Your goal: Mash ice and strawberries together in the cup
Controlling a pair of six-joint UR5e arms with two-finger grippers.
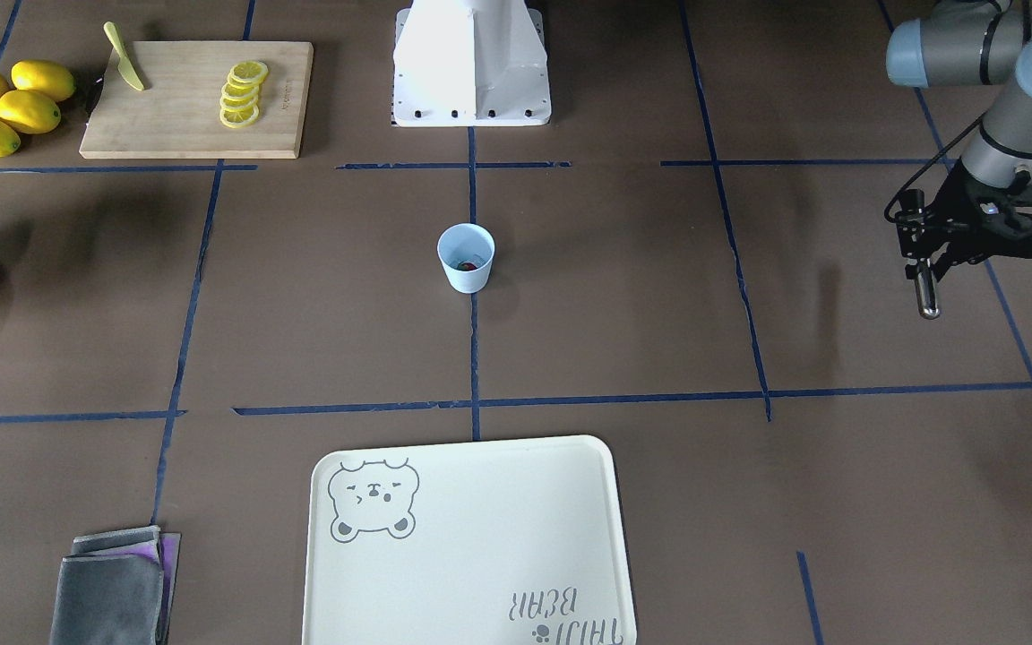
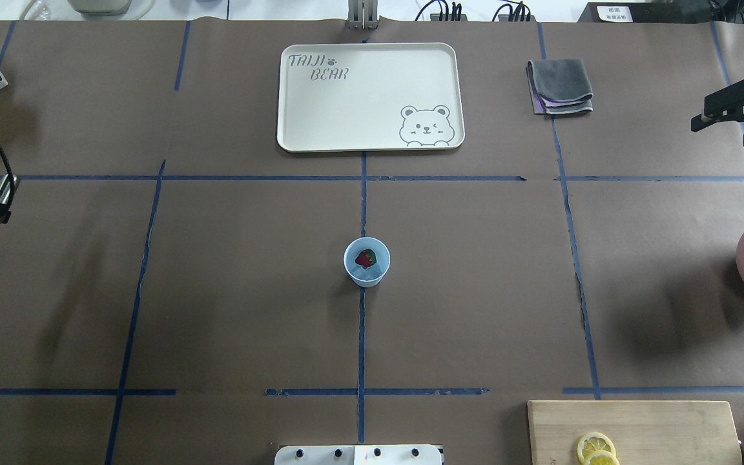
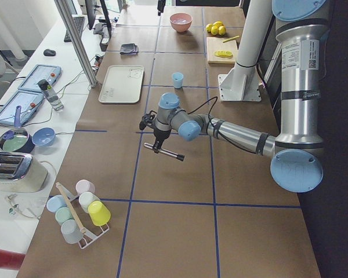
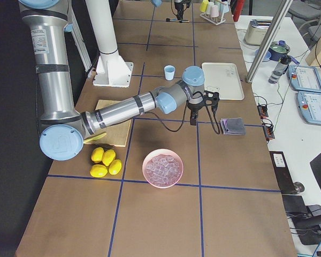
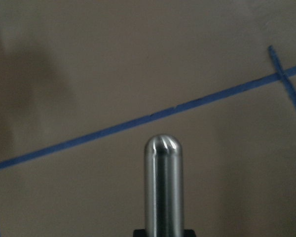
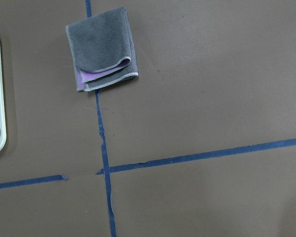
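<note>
We see a glossy metal muddler [image 5: 163, 190], a smooth plastic cup [image 1: 466, 269], a matt brown paper table cover [image 1: 623, 305], a pale wooden cutting board [image 1: 176, 121] and a soft grey cloth [image 6: 99, 44].

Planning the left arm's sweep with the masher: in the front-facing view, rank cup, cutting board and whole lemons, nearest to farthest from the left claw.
From the left claw, holding the masher:
1. Cup, table centre.
2. Cutting board, on the robot's right.
3. Lemons, just beyond the board.
</note>
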